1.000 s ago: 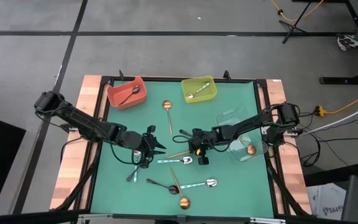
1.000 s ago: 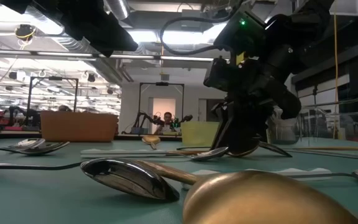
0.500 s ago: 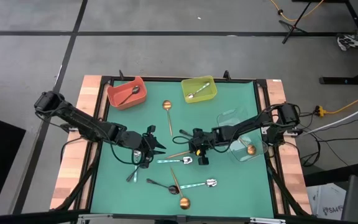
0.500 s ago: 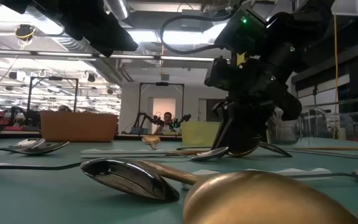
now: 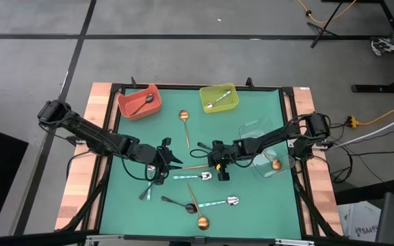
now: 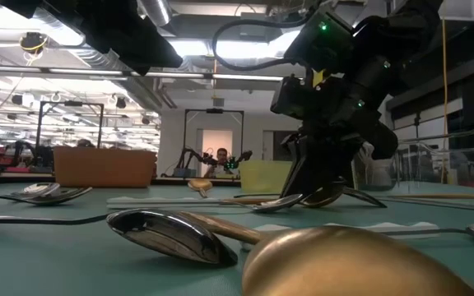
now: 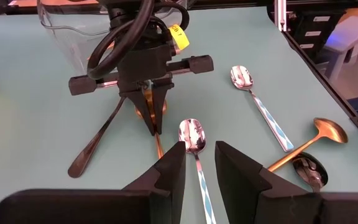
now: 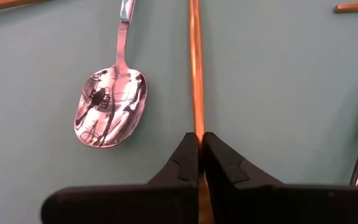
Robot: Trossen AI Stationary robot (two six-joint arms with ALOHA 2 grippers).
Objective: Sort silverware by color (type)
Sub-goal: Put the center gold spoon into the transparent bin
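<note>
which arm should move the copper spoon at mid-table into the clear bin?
Right. The right gripper is already shut on the copper spoon handle, and the clear bin lies on its side. The left gripper is open over a silver spoon.

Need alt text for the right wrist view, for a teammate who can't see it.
The right gripper is shut on a copper-gold spoon handle on the green table. A shiny silver spoon lies beside it, bowl up.

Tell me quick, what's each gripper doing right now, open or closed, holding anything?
Left gripper: open, empty, held well above the table.
Right gripper: shut on the copper-gold spoon's handle.
</note>
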